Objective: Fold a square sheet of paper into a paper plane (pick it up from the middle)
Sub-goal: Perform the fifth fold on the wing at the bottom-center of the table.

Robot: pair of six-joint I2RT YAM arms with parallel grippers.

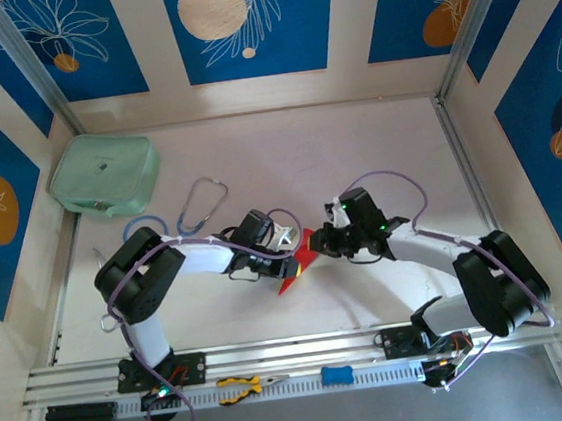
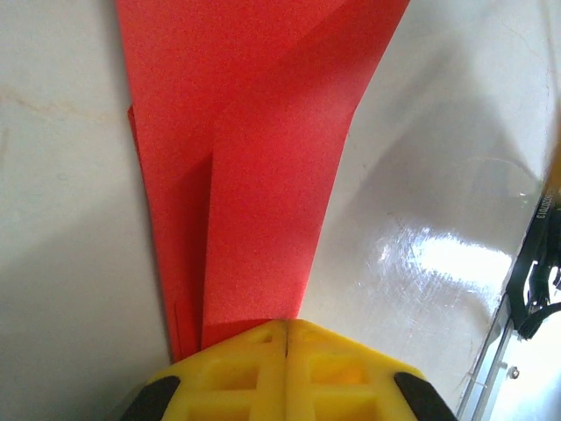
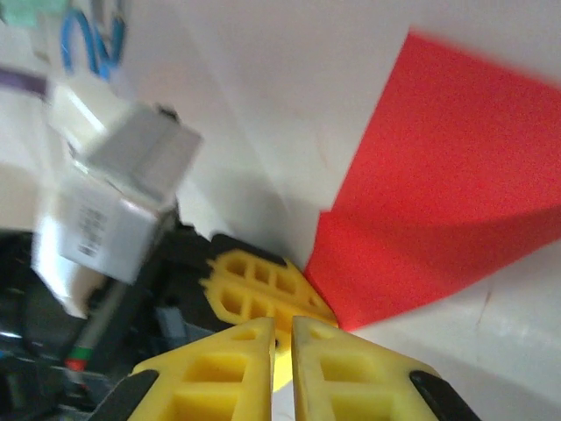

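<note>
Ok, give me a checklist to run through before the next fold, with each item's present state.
1. The left gripper clamped on the red paper: ok.
2. The right gripper gripping the paper: not ok; its jaws are nearly together and the paper lies beside them.
3. Earlier creases in place: ok, folded layers overlap in the left wrist view.
4. Clearance between the grippers: not ok, the left one's fingers sit right ahead of the right fingertips.
5. The mint-green pouch well away from the paper: ok.
</note>
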